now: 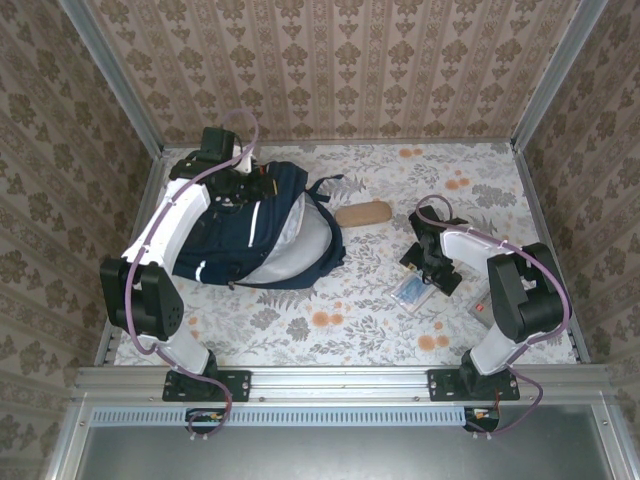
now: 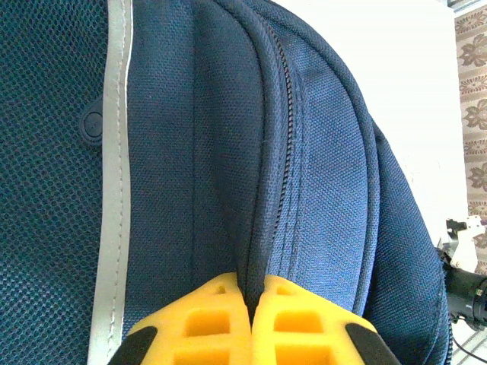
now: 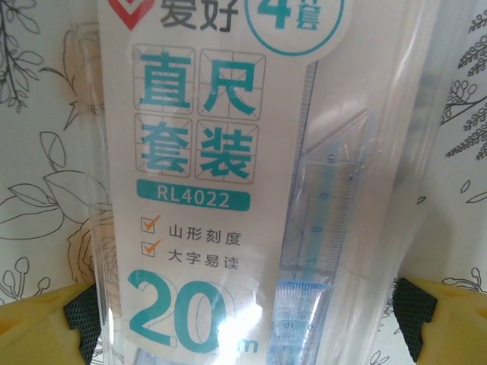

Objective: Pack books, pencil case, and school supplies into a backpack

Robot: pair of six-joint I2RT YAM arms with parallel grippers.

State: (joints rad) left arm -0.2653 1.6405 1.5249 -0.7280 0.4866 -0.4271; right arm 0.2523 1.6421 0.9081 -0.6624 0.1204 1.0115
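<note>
Though the large navy-blue fabric backpack (image 1: 262, 228) with thin white stripes lay in plain sight at the left of the table, its top end was covered by the left gripper (image 1: 236, 186), and its contents could not be made out. Seen from the left wrist, the yellow fingers (image 2: 209, 323) were pressed together on a fold of the backpack's fabric beside the zip, pinching it. Well to the right of the backpack, the right arm hid part of a small pale box (image 1: 482, 306), too small to identify. The right gripper (image 1: 432, 262) hung over a flat clear plastic pack (image 1: 413, 290) with teal print and a ruler inside; its top and bottom ran out of the wrist view. That gripper's fingers (image 3: 46, 323) stood wide apart, one at each long edge of the clear pack.

White cloth (image 1: 350, 320) with grey leaves and orange blossoms covered the table. Brown patterned wallpaper (image 1: 350, 60) lined the three walls, and metal rails (image 1: 340, 380) edged the near side.

A tan oval case (image 1: 362, 213) lay near the backpack's right side, between it and the right gripper.
</note>
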